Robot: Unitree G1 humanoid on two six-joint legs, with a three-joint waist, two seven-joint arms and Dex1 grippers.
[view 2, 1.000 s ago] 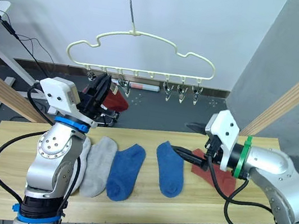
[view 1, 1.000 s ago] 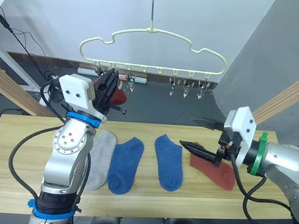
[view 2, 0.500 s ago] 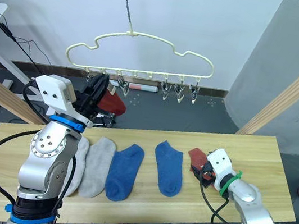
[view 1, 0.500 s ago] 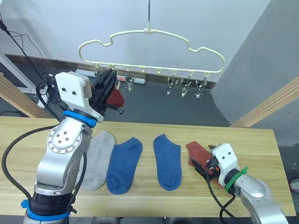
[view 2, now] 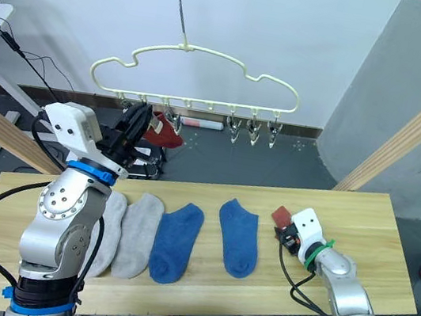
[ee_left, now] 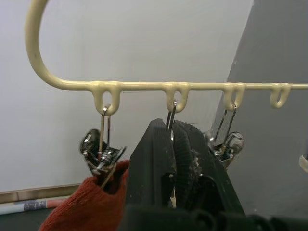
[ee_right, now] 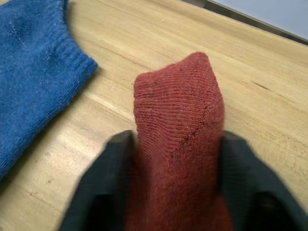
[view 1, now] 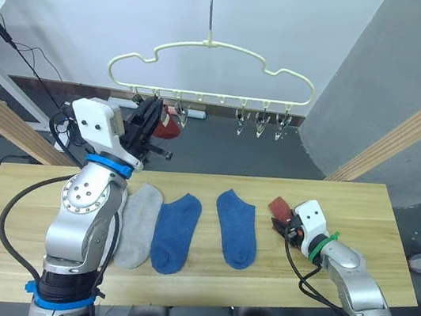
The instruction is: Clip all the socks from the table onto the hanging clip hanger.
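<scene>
The pale-yellow clip hanger (view 1: 212,44) hangs above the table (view 1: 364,200). A rust-red sock (view 1: 170,125) hangs from one of its clips (ee_left: 102,156). My left gripper (ee_left: 172,126) is raised right beside it, shut on the neighbouring clip, whose wire runs down between the fingers. On the table lie two grey socks (view 2: 141,224), one half behind my left arm, and two blue socks (view 1: 175,229) (view 1: 237,228). At the right, my right gripper (view 1: 286,223) rests low on the table, closing on a second rust-red sock (ee_right: 178,110), which is bunched between its fingers.
Thick wooden poles slant past the table's left end (view 1: 0,118) and right end (view 1: 411,130). More clips (view 1: 261,121) hang free on the hanger's right half. A grey panel (view 1: 383,81) stands behind on the right. Cables and a white tube (view 2: 200,123) lie on the floor.
My right arm dropped from above the table to the red sock and is closing on its end. My left gripper stayed at the clips.
</scene>
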